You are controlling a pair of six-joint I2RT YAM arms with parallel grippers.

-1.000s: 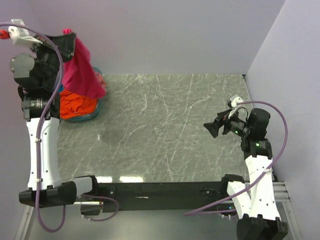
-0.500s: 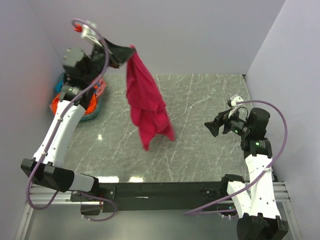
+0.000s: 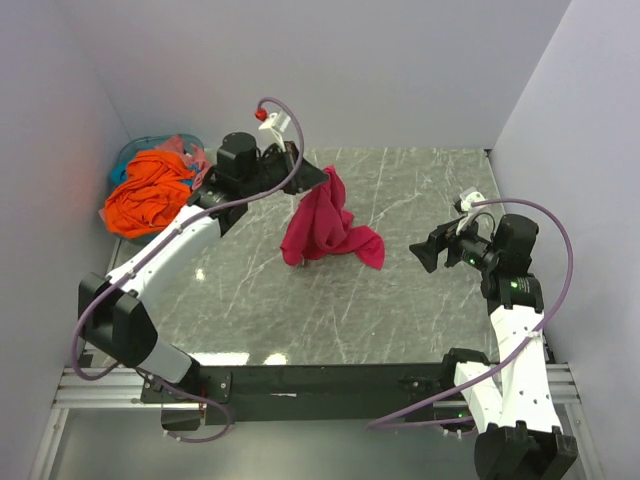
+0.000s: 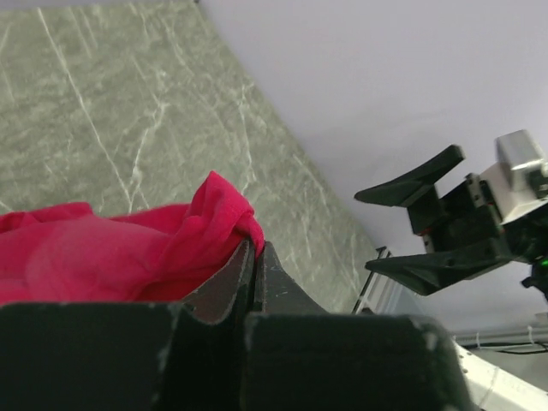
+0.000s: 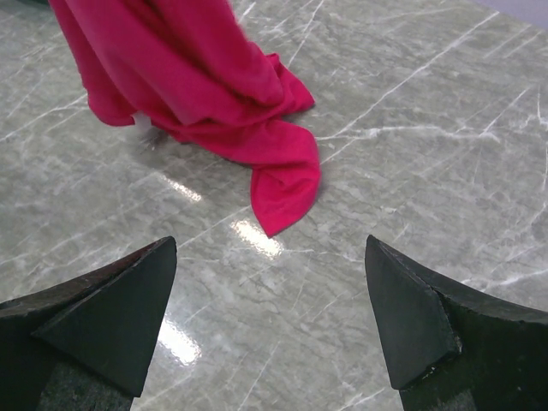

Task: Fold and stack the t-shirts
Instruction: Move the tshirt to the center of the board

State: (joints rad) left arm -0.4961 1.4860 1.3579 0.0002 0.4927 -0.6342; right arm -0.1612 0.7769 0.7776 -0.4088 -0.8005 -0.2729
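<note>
This looked like a robot lab. A left arm [image 3: 165,250] and a right arm [image 3: 515,330] were bolted to a black rail [image 3: 330,380] at the near edge of a grey stone-look table [image 3: 400,300], with purple cables [image 3: 573,265] looping off them. Plain pale walls [image 3: 380,70] stood close around the table's far side and both its ends, like a test box.

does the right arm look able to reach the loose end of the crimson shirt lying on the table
Probably yes: the right gripper is open and faces the crimson shirt across bare table, with nothing between them. The left gripper pinches the shirt's top end.
</note>
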